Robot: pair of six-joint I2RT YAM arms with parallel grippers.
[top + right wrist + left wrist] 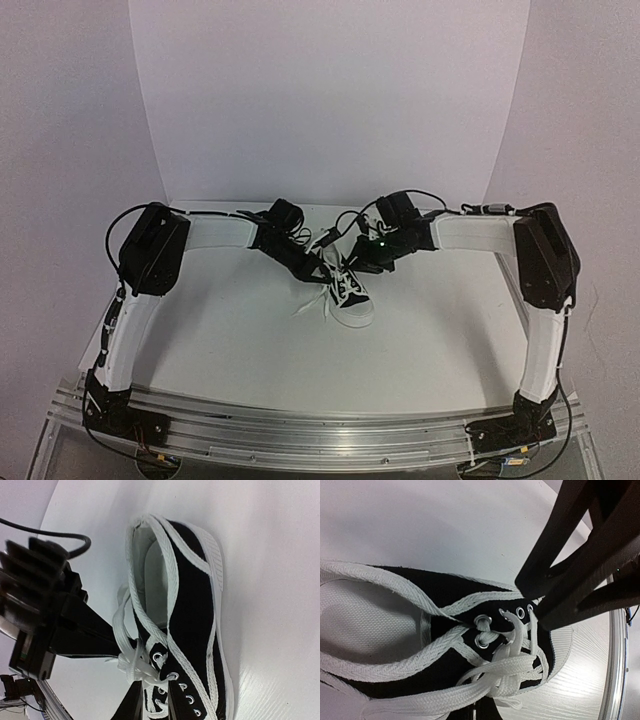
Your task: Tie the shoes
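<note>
The shoe (352,296) lies mid-way across the table (230,335) between the arms, its laces (131,662) a loose tangle over the eyelets (172,675) — no bow yet, so most tying remains — with the left gripper (119,652) pressed shut, apparently pinching a strand, and the right gripper (156,705) straddling the laces, grip unclear.

A robotics lab bench, this. Plain white curved backdrop (330,100) behind, white tabletop (250,345), ribbed aluminium mounting rail (320,432) in front.

The sneaker (352,296) lies on the table (240,340) between the left end effector (312,268) and the right end effector (370,262).
</note>
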